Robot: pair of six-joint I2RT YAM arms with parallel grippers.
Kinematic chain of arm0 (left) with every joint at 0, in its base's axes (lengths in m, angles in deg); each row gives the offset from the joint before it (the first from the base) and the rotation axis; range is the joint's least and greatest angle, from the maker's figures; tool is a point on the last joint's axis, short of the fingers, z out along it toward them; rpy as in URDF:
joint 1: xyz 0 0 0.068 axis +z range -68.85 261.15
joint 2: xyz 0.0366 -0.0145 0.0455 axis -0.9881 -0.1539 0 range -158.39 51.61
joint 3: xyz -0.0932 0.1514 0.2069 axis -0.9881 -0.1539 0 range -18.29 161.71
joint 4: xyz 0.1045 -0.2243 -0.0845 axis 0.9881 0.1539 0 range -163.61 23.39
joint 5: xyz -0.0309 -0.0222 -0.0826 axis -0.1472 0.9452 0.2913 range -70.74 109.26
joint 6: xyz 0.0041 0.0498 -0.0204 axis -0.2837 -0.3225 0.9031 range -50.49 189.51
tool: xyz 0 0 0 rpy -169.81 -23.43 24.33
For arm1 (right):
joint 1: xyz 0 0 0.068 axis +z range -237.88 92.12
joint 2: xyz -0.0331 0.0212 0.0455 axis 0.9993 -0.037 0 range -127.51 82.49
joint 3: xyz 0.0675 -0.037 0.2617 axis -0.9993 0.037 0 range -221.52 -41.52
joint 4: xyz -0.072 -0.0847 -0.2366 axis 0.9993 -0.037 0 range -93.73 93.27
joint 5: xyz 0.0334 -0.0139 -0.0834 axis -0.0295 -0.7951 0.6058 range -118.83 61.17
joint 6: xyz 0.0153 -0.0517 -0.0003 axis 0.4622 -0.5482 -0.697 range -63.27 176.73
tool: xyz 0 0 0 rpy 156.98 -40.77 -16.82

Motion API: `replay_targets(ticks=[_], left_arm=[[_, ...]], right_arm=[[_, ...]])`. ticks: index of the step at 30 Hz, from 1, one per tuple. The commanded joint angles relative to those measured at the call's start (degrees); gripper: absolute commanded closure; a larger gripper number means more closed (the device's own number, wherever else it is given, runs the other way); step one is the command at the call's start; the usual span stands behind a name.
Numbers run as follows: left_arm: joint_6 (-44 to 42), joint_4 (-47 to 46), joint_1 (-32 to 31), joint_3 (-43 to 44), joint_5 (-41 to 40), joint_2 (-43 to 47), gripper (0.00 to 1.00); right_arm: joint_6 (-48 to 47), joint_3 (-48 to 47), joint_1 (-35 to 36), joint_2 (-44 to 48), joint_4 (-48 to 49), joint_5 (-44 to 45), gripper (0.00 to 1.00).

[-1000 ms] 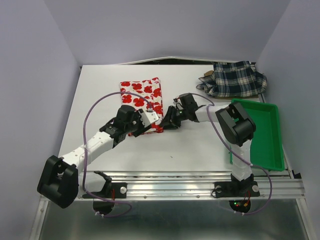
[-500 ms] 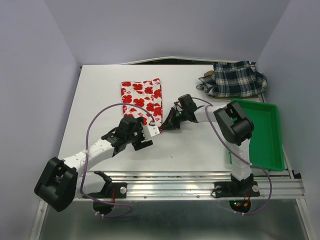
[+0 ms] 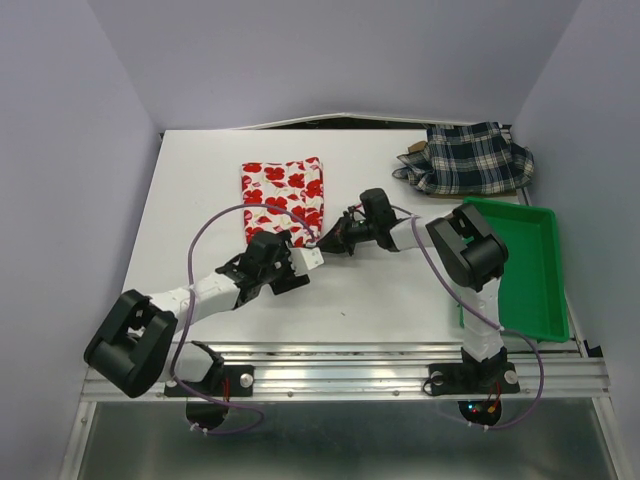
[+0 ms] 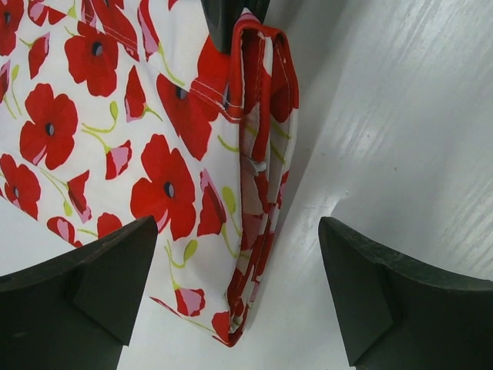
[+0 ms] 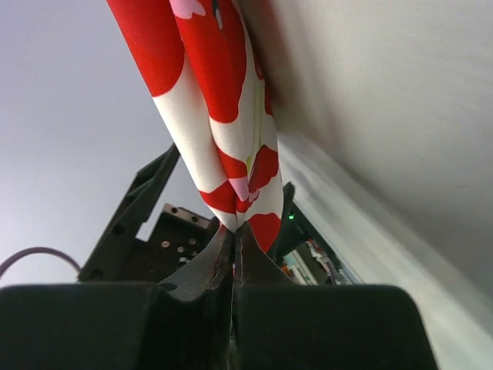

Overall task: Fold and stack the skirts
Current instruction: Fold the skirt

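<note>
Flower-print skirt [image 3: 284, 195], folded, red on white, corner apparently in right gripper [image 3: 323, 241]

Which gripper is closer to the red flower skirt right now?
Right. The right gripper is shut on the flower skirt, pinching its folded near right edge. The left gripper stands open just off that same near corner, holding nothing.

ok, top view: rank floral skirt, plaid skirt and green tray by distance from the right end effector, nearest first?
1. Floral skirt: just left of the right end effector, which is shut on its near right corner.
2. Plaid skirt: bunched in the far-right corner.
3. Tray: along the right edge, a little farther off than the plaid skirt.
</note>
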Motion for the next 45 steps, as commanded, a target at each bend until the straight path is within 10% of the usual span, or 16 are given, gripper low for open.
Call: replay_targets(ticks=[1, 17, 28, 32, 39, 45], left_arm=[[0.2, -5.0, -0.4, -0.9, -1.4, -0.8, 0.03], [1.7, -13.5, -0.5, -3.6, -13.7, -2.9, 0.38], [-0.2, 1.1, -0.5, 0.7, -6.0, 2.7, 1.00], [-0.5, 7.4, -0.5, 2.6, -4.5, 3.0, 1.00], [0.9, 16.7, -1.6, 5.5, -1.0, 3.9, 1.00], [4.3, 21.5, -2.7, 7.8, 0.9, 4.7, 1.00]], right_arm=[[11.2, 2.3, 0.0, 2.9, 10.5, -3.0, 0.99], [17.8, 6.4, -0.6, 3.8, 18.7, -3.2, 0.99], [5.3, 4.9, -2.1, 3.6, 12.2, -5.1, 0.92], [-12.1, -0.7, -5.5, 5.0, -2.9, -6.2, 0.52], [-41.1, -20.5, -10.9, 1.2, -25.7, -4.6, 0.45], [-35.3, -39.3, -6.7, -8.9, -19.5, -3.2, 0.39]])
